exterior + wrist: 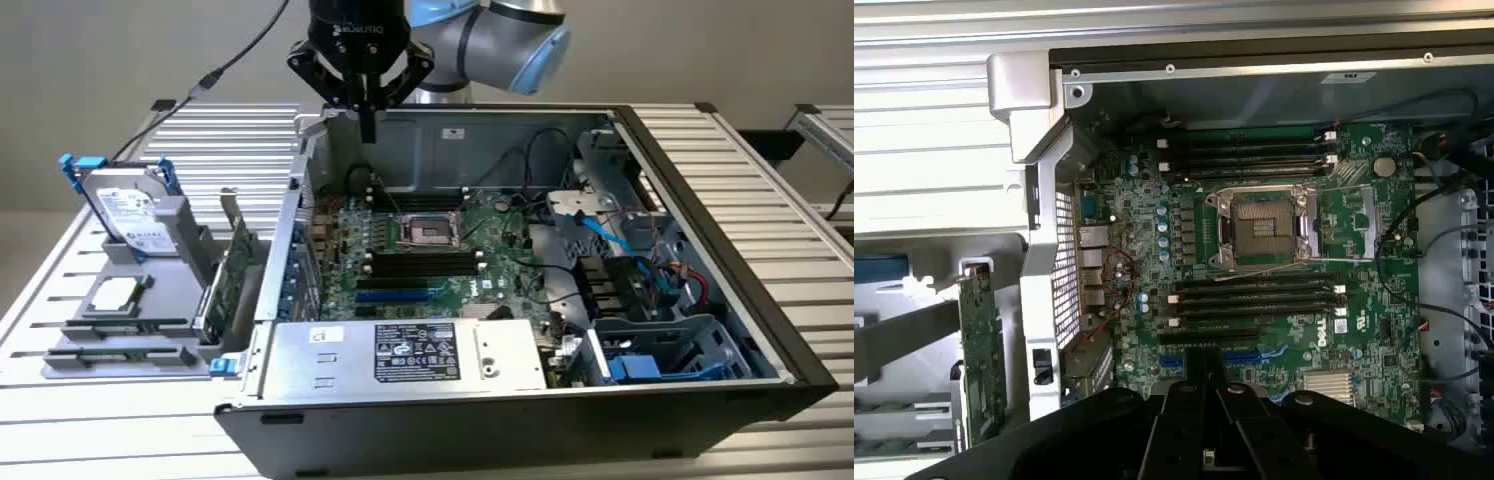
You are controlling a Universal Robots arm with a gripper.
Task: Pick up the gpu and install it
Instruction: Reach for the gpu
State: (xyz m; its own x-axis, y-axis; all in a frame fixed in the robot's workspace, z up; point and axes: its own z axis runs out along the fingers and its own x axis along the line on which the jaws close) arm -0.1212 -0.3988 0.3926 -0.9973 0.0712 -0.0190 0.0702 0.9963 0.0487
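Note:
The gpu (238, 272) stands on edge in a grey holder (127, 345) just outside the open computer case, on the exterior view's left. The wrist view shows its green board (982, 350) beside the case's perforated rear wall. My gripper (367, 122) hangs above the case's rear corner, over the motherboard (427, 245), well apart from the gpu. Its black fingers (1189, 425) are shut together with nothing between them. Blue expansion slots (1246, 357) lie on the motherboard (1274, 250) just ahead of the fingertips.
A hard drive in a blue frame (127, 212) and a processor (114, 295) sit in the grey holder. A power supply (400, 355) fills the case's near side, with cables and a drive cage (667, 345) on the exterior view's right. The processor socket (1264, 228) is open.

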